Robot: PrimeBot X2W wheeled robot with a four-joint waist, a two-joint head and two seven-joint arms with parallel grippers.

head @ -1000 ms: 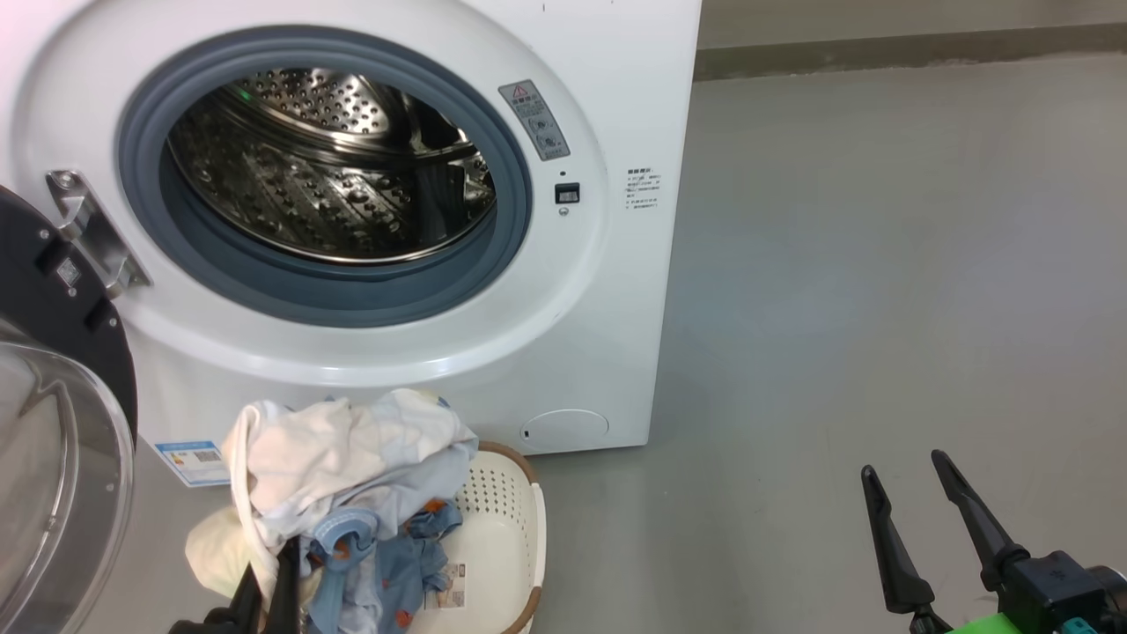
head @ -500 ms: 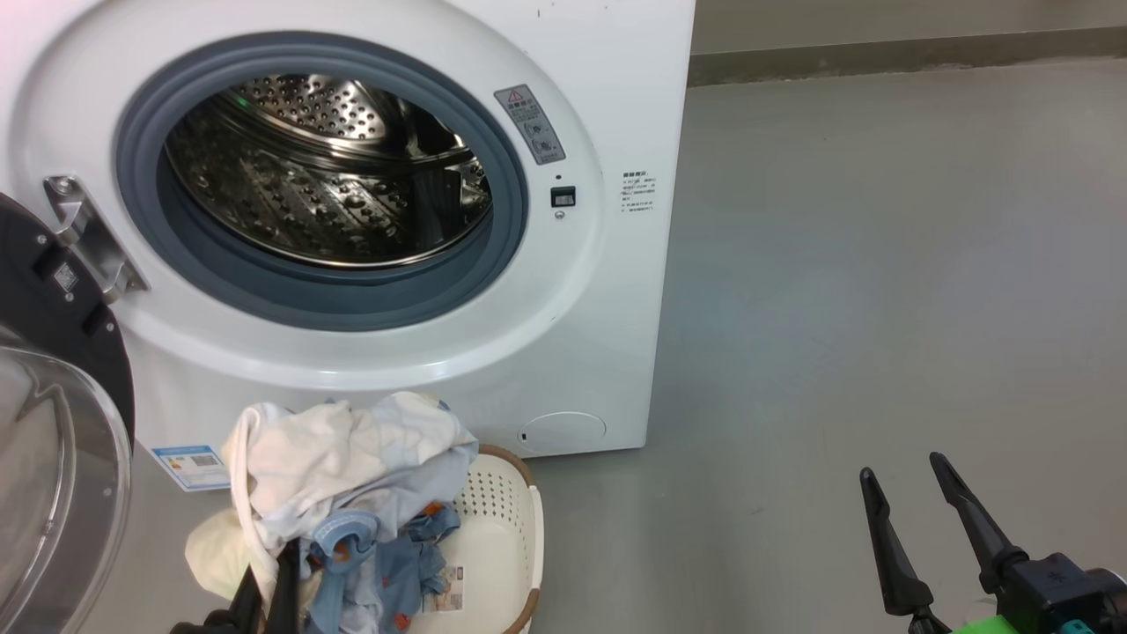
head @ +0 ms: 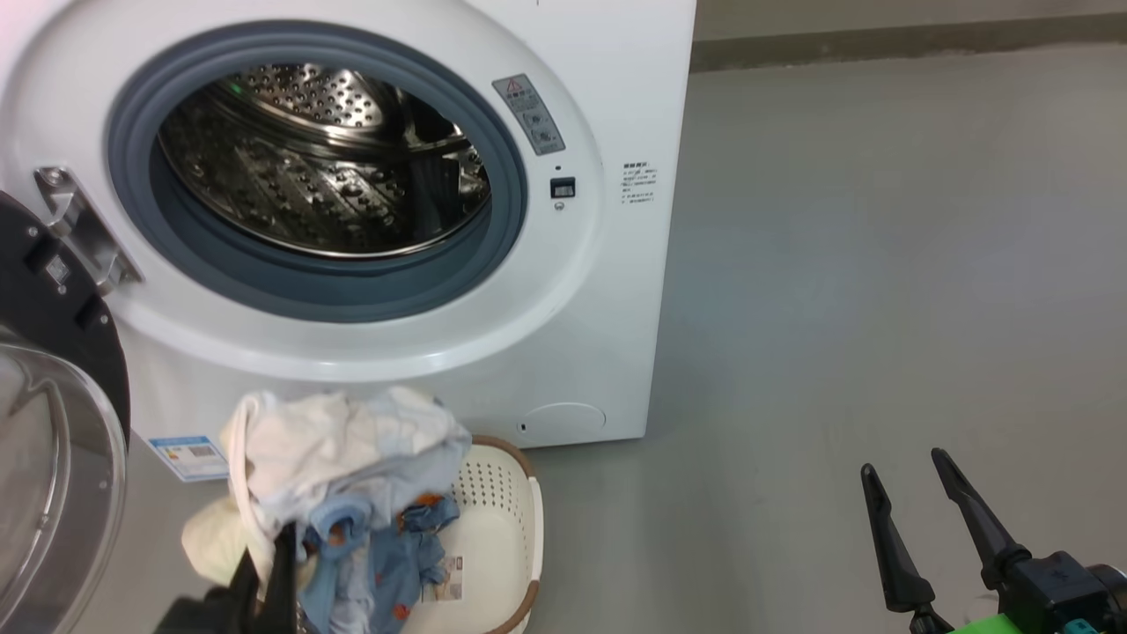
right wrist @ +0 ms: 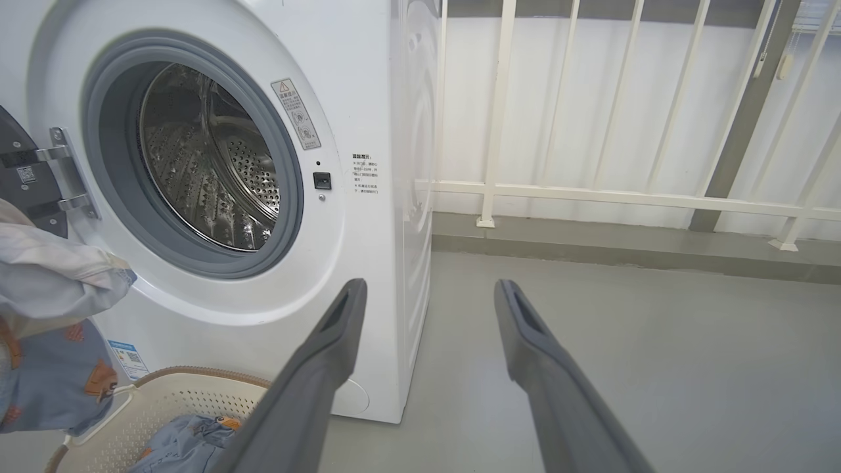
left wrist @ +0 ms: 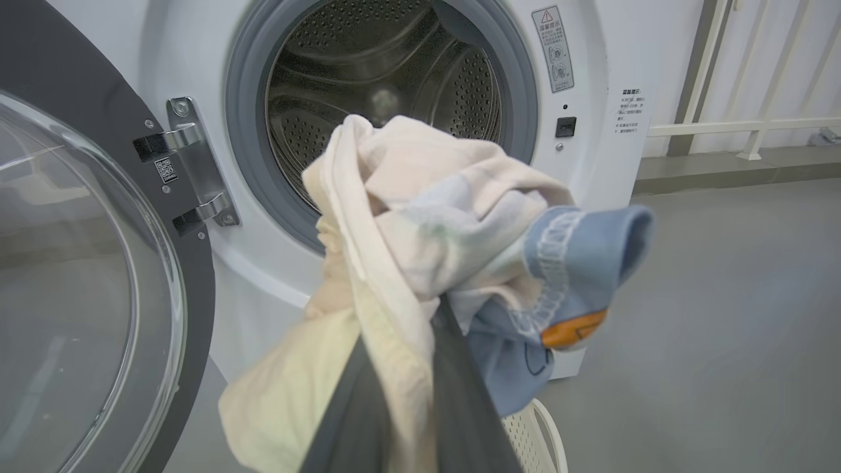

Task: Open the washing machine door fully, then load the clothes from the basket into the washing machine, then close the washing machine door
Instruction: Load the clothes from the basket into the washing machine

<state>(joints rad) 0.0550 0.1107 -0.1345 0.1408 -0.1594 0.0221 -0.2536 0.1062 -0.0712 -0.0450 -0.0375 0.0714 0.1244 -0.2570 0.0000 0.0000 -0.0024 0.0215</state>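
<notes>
Home laundry corner, possibly a balcony: a white front-loading washing machine (head: 607,352) stands on a bare grey floor (head: 880,264) (smooth, like concrete), a laundry basket (head: 502,519) before it, white railing bars (right wrist: 591,196) beyond its side.

The left gripper (left wrist: 435,312) clamps the clothes (left wrist: 420,197), a cream and blue bundle raised before the drum (left wrist: 368,59) of the washer (left wrist: 591,177). The door (left wrist: 79,276) stands open at left on its hinge (left wrist: 190,164). The basket (left wrist: 539,437) rim shows below the bundle.
</notes>
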